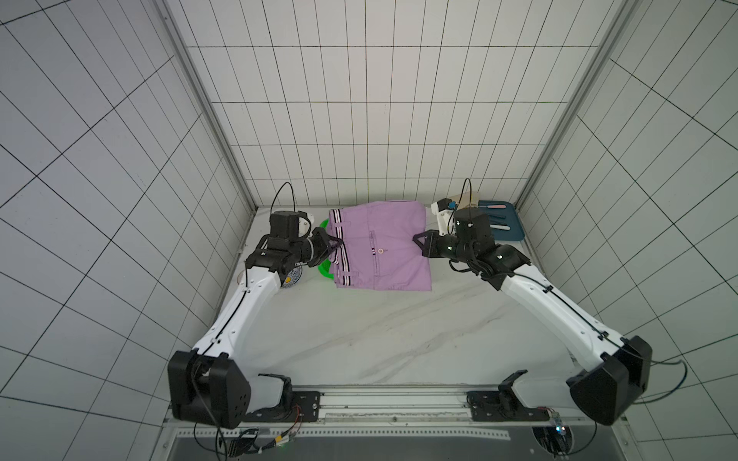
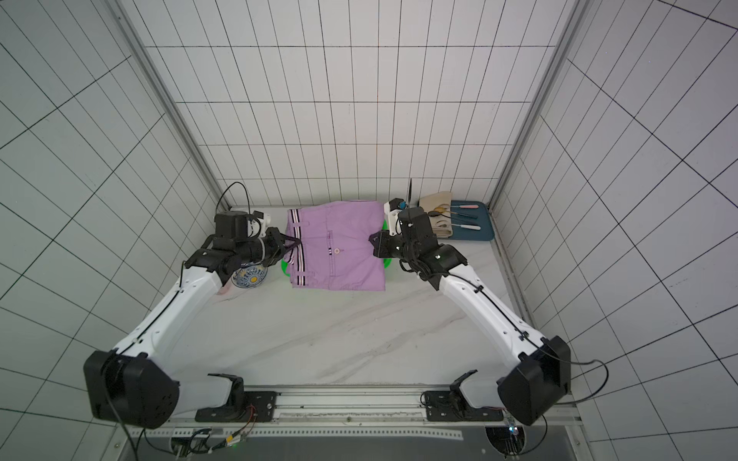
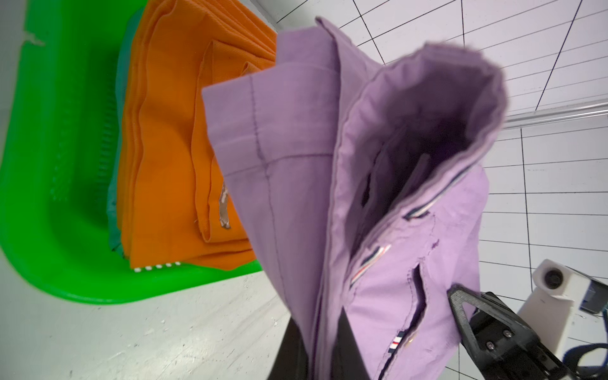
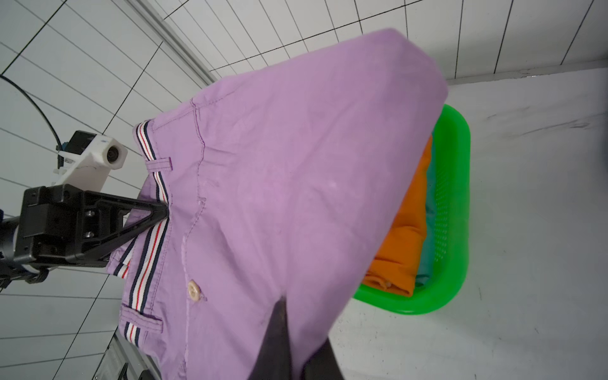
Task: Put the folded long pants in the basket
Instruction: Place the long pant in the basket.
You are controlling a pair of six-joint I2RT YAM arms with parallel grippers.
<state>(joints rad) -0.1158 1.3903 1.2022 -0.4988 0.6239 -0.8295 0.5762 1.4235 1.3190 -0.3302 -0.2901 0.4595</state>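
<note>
Item: lilac pants [image 1: 383, 247], one folded bundle of soft woven cloth.
Location: I have it lifted over the basket [image 1: 324, 272], clear of the stack inside. Only bits of green rim show past it in both top views.
Basket contents: orange pants [image 3: 171, 148] lying on teal pants [image 4: 427, 256].
Left gripper [image 1: 337, 243]: pinching the striped waistband edge.
Right gripper [image 1: 417, 238]: pinching the opposite folded edge.
Handling: I judge it light, limp and not fragile. The layers gape at a free edge, so the fold could fall open.
Hold: opposite edges, with every layer in the pinch and the cloth kept taut between the two.
Writing: none readable. I see navy-white-red stripe trim, a pale button and a small striped tab, but no legible brand.
</note>
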